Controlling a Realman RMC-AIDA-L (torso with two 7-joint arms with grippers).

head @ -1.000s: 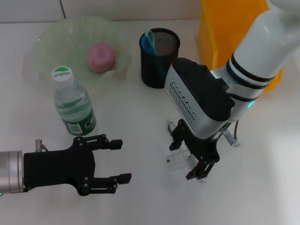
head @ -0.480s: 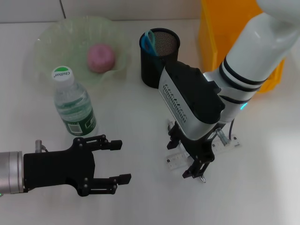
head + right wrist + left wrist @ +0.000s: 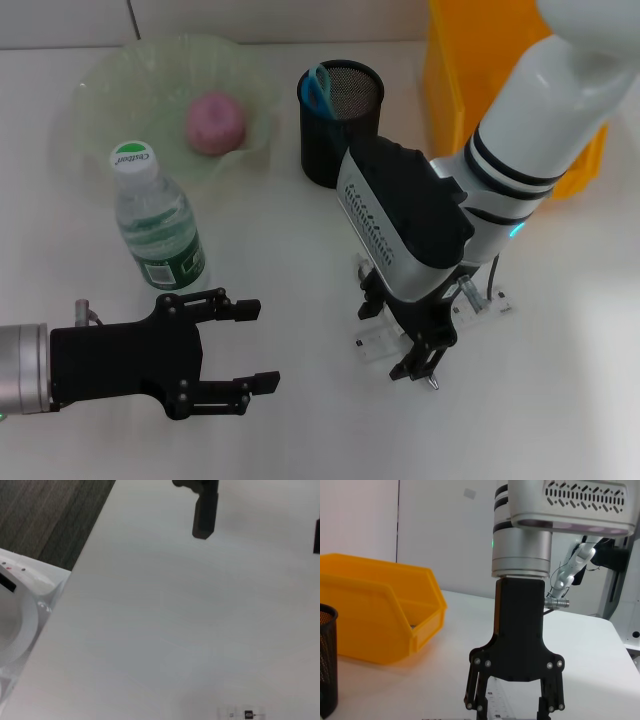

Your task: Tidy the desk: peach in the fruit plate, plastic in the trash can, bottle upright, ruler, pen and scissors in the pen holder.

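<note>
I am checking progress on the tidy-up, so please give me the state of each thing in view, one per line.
peach: in the fruit plate
bottle: upright, capped
scissors: standing in the pen holder
ruler: flat on the desk
trash can: upright
right claw: open, straddling the ruler
left claw: open, empty

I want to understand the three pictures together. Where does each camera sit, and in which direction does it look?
Head view: sits on the head, looks down at the desk; shows the left gripper open, and the right gripper down over the ruler.
Left wrist view: sits low on the left arm, looks across the desk at the right gripper and the trash can.
Right wrist view: sits on the right arm, looks down at bare desk; a left fingertip shows.
Shared: head and left wrist views both show the right gripper, trash can and pen holder.
</note>
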